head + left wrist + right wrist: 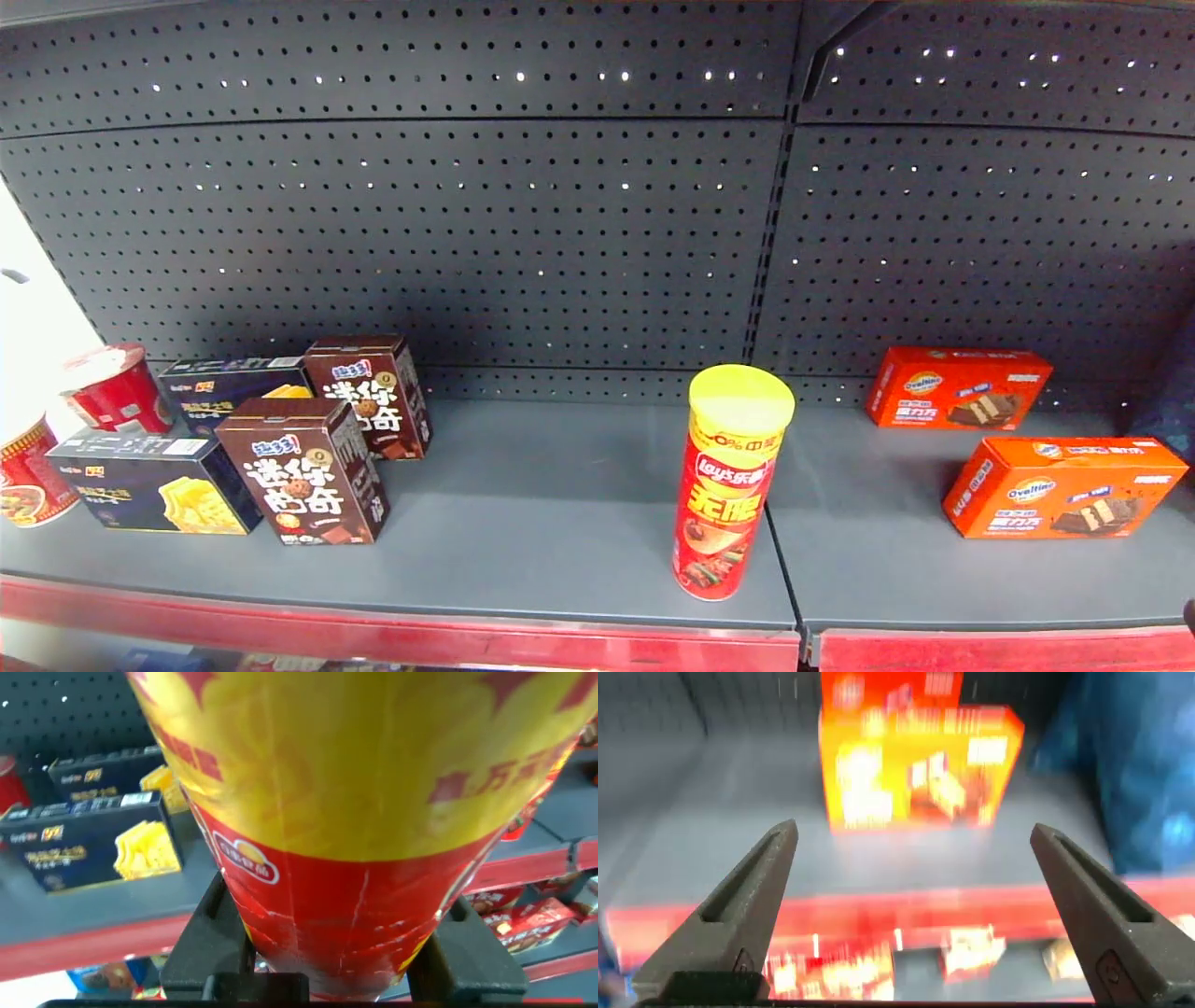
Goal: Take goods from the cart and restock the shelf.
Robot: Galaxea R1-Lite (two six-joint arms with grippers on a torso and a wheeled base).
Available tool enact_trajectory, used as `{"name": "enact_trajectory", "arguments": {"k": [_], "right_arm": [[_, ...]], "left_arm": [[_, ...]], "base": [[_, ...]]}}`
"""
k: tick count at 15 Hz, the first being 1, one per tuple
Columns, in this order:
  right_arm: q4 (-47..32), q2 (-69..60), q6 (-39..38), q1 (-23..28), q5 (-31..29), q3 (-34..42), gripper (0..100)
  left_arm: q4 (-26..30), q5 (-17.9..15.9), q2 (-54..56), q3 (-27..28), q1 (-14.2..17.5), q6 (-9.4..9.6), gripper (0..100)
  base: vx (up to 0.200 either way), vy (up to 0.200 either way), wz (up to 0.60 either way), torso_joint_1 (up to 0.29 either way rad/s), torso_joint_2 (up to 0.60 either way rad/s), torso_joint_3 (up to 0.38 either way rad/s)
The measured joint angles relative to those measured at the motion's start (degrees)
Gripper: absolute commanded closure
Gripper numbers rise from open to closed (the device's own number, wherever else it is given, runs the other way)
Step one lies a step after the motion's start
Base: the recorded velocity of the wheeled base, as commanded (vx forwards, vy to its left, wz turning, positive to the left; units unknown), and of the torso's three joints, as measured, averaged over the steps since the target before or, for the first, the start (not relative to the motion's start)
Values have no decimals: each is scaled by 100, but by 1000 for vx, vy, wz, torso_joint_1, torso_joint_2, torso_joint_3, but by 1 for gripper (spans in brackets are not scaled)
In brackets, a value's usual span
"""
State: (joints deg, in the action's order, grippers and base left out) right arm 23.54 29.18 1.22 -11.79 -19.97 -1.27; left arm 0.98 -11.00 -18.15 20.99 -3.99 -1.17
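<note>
A red chips can [733, 481] with a yellow lid stands upright near the front edge of the grey shelf board [560, 523]. In the left wrist view my left gripper [341, 943] is shut on a red and yellow chips can [355, 812], held in front of the shelf's red edge [84, 943], with the navy boxes [93, 845] behind it. My right gripper [912, 835] is open with nothing between its fingers, facing an orange box [920, 765] on the shelf from in front of the shelf edge.
On the shelf's left stand two brown cookie boxes [313, 471], two navy boxes [154, 485] and two red cups [117, 387]. Two orange boxes [1064, 485] lie at the right. A perforated back panel [560, 233] closes the rear. Packets [523, 919] fill the lower shelf.
</note>
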Motion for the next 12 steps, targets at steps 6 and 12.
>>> {"name": "enact_trajectory", "arguments": {"k": [6, 12], "right_arm": [[-1991, -2029, 26, -146, 421, 106, 0], [-2021, -2409, 228, -157, 435, 122, 0]], "left_arm": [[-138, -756, -557, 232, -80, 68, 100], [-1435, -1723, -1905, 271, -85, 85, 100]], "base": [[0, 0, 0, 0, 0, 0], [0, 0, 0, 0, 0, 0]]}}
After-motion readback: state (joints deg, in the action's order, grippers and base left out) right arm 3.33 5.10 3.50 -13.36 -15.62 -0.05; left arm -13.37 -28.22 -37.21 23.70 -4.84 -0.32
